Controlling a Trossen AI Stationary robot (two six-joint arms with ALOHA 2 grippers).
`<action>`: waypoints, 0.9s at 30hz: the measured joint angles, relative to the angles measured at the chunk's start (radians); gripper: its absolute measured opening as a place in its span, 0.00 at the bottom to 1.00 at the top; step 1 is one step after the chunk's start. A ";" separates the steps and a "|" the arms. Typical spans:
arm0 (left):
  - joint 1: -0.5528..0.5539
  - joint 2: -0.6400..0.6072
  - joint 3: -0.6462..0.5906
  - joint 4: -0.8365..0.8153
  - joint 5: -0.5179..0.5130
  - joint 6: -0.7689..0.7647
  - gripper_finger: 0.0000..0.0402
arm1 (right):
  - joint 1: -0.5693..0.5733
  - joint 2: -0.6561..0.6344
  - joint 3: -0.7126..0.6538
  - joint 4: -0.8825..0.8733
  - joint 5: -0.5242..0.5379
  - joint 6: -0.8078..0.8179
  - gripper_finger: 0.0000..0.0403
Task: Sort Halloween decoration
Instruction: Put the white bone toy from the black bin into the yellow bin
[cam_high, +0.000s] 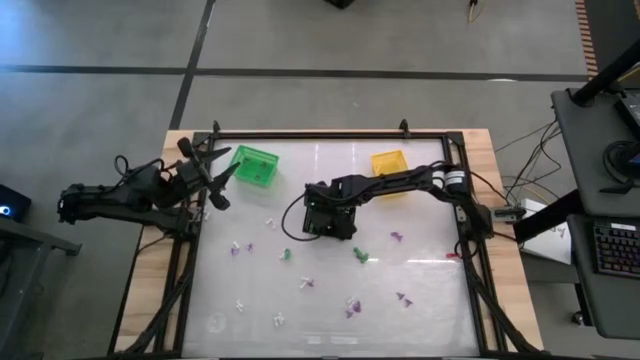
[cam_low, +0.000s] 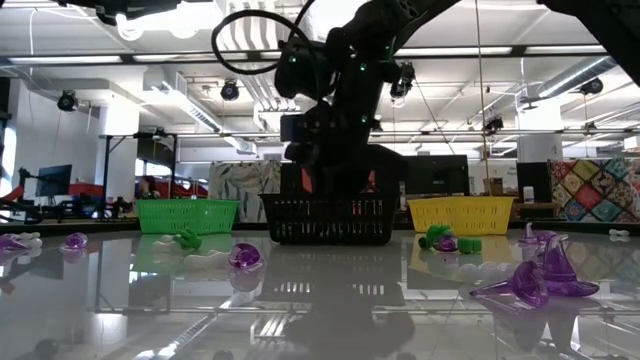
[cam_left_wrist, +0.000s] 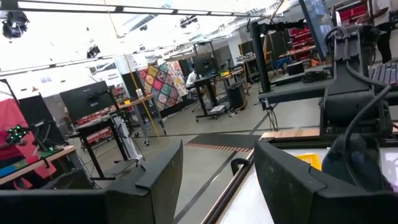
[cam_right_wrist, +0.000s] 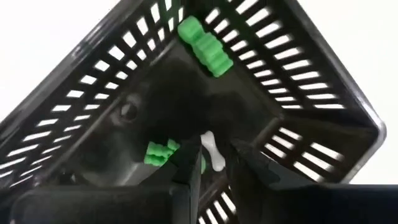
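Small green, purple and white trinkets lie scattered on the glass table, for example a purple one (cam_high: 236, 248) and a green one (cam_high: 360, 255). My right gripper (cam_high: 322, 212) hangs over the black basket (cam_low: 330, 220), fingers pointing down into it, a narrow gap between them (cam_right_wrist: 214, 171). Inside the basket lie a green trinket (cam_right_wrist: 205, 46), another green one (cam_right_wrist: 158, 154) and a white one (cam_right_wrist: 211, 151) that shows between my fingertips. My left gripper (cam_high: 215, 180) is open in the air beside the green basket (cam_high: 255, 165). My right gripper's fingers stand on either side of the white trinket (cam_right_wrist: 211, 151), coming from above into the black basket. I cannot tell whether they touch it or whether it lies on the basket floor.
The yellow basket (cam_high: 390, 160) stands at the far side, right of the black one. More trinkets lie toward the near edge: purple ones (cam_high: 352, 305) and a white one (cam_high: 307, 283). A black frame (cam_high: 300, 135) borders the table. Cables hang from the right arm.
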 joint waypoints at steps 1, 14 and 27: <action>0.000 0.000 0.000 0.000 0.000 0.000 0.45 | 0.000 0.002 0.000 -0.001 0.000 0.000 0.16; 0.000 0.000 0.000 0.000 0.000 0.000 0.45 | -0.005 0.030 0.000 0.010 -0.013 0.019 0.16; 0.000 0.000 0.000 -0.002 0.000 0.000 0.45 | -0.005 0.040 0.000 0.006 -0.010 0.034 0.15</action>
